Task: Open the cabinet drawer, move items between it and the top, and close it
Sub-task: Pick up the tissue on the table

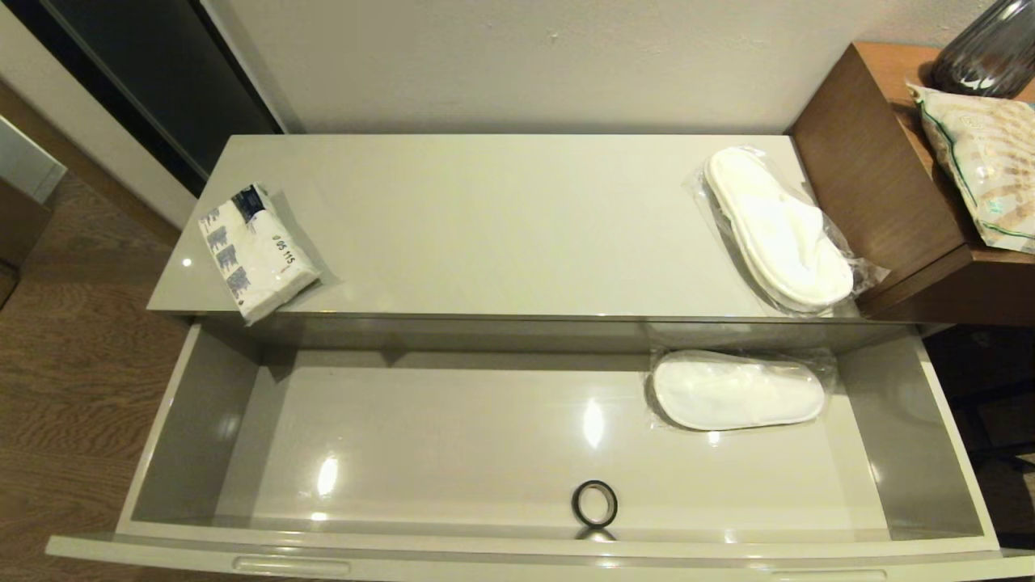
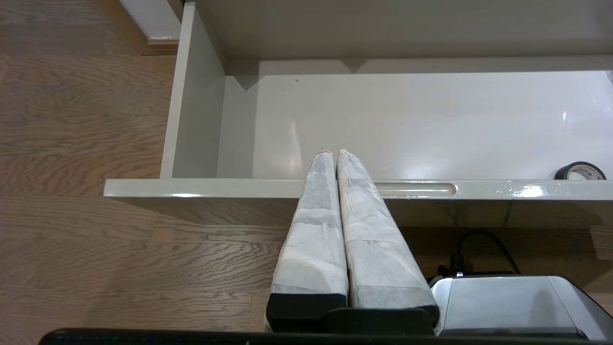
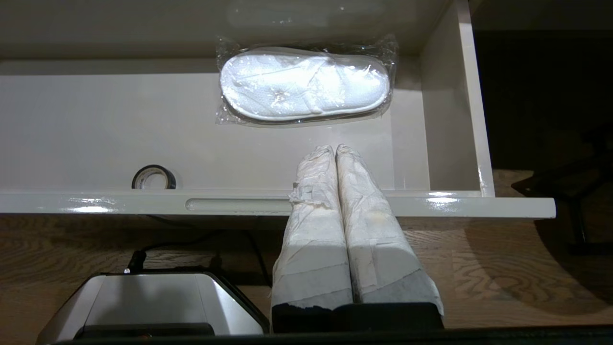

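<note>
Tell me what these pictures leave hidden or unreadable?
- Tissue pack: head view, print too small to read.
- Slippers on the top: head view, plastic wrap hides how many are stacked.
- Drawer: head view, front cut off by the bottom edge.
- Vase: head view, top cut off.

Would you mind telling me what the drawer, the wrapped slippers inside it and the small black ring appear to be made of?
The cabinet drawer looks like lacquered board or laminate: its grey-beige floor mirrors the ceiling lights. The slippers seem soft white fabric sealed in thin clear plastic film, which crinkles and glints. The black ring looks like a roll of dark tape, judging by its pale inner core in the wrist views, though rubber is possible.
</note>
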{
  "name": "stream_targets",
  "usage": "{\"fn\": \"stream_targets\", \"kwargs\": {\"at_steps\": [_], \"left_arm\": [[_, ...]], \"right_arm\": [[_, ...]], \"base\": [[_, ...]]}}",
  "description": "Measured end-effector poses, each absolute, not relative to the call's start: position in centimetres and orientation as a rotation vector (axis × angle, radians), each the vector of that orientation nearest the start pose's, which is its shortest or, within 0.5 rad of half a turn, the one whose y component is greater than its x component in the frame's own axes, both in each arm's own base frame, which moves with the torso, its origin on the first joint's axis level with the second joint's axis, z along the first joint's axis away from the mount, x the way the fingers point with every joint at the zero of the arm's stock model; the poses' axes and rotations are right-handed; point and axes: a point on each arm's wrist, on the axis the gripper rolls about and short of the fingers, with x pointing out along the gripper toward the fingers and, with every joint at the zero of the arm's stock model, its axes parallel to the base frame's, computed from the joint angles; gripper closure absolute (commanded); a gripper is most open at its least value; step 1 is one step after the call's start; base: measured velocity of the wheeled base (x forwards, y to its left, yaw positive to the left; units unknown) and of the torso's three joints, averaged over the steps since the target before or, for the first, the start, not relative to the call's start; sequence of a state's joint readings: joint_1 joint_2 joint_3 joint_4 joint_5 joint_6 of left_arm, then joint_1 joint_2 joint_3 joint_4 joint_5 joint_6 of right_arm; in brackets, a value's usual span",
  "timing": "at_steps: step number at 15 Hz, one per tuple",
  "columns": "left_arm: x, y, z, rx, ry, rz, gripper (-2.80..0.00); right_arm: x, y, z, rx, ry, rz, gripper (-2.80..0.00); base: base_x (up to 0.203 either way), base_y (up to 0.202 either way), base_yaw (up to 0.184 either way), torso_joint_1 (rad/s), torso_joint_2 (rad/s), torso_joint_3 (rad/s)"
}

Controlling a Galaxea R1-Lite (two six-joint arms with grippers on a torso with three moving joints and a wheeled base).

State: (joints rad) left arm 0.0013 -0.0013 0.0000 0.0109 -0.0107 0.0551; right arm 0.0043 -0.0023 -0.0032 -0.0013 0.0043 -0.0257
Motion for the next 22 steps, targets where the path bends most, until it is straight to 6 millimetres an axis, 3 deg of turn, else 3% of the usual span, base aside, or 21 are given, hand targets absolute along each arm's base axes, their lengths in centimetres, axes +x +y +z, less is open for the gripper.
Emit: {"fn": "stream_targets", "kwargs": {"at_steps": [22], "left_arm": [[-2.33, -0.04, 7.81, 0.126, -0.002, -0.013, 0.00]], "right_arm": [[-2.31, 0.00, 7.63, -0.024, -0.007, 0.008, 0.00]], "base": [[0.000, 0.000, 0.000, 0.000, 0.00, 0.000]]}}
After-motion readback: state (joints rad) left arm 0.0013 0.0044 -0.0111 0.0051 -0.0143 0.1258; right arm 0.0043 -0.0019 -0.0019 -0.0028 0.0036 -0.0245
